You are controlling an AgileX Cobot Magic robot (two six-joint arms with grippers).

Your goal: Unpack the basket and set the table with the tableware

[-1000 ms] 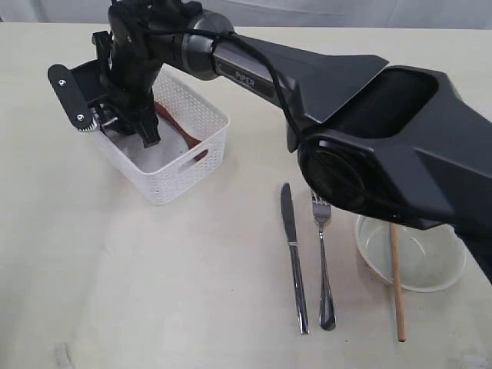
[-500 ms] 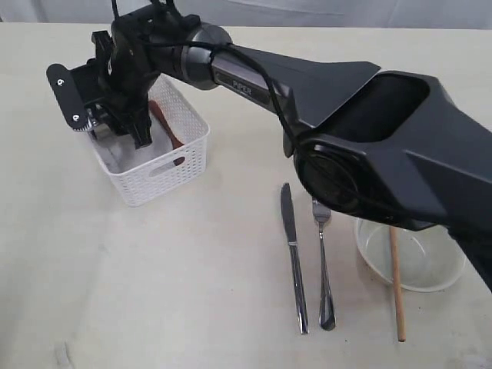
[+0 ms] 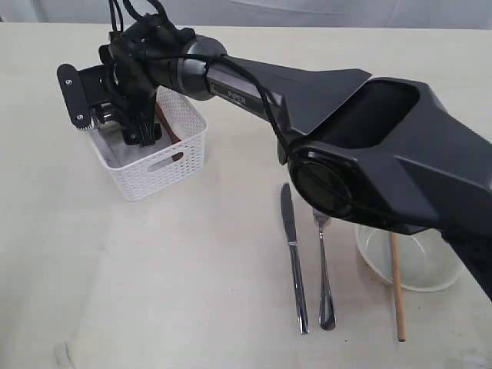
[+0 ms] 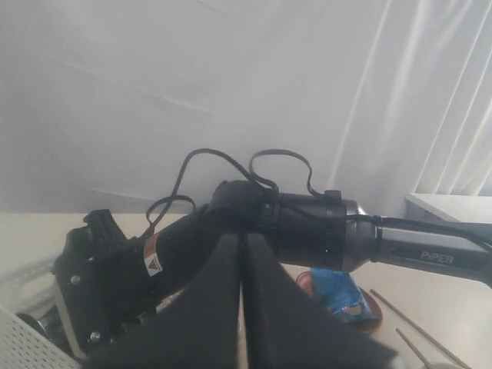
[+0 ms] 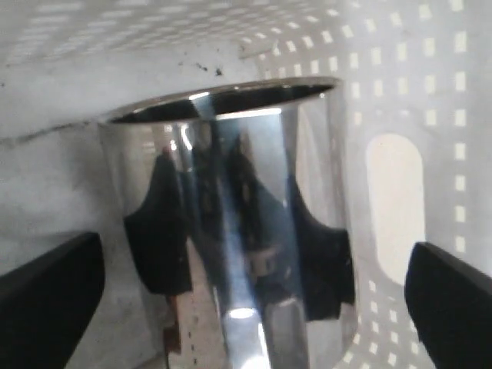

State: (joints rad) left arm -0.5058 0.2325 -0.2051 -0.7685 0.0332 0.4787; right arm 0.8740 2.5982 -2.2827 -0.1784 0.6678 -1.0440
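Steel cup [image 5: 223, 231], nearest of all, sitting inside the white lattice basket [image 5: 430, 92] and framed by the right gripper [image 5: 250, 300], jaws spread wide, one black finger [image 5: 46, 296] out on each side, neither touching the polished wall. Hard to tell from this angle whether standing or lying; rim turned toward the basket wall behind. Looks stiff, thin-walled and fairly light, not fragile, yet mirror-smooth and round, so probably slippery and prone to twisting out of a glancing pinch. Best taken across the middle of the barrel, below the rim, pads square on opposite sides, with a firm even squeeze and a straight lift clear of the lattice. From the exterior camera, closest on the cream table [image 3: 154, 292]: knife [image 3: 292, 254] and fork [image 3: 323, 261] side by side, then a pale bowl [image 3: 430, 273] with a wooden chopstick [image 3: 396, 284] lying across it. Farther back on the left, the basket, light enough to slide under a sideways nudge, with a brown wooden spoon [image 3: 167, 127] leaning inside. Left gripper [image 4: 242, 307] held up off the work, fingers pressed together, gripping nothing. Beyond it, a blue snack bag [image 4: 338, 292] on a brown plate [image 4: 369, 323]. Readable writing: "PiPER" in white on the right arm [image 4: 430, 246], repeated on the same arm in the exterior view; small sticker [image 4: 152, 265] nearer the wrist, print too small to read.
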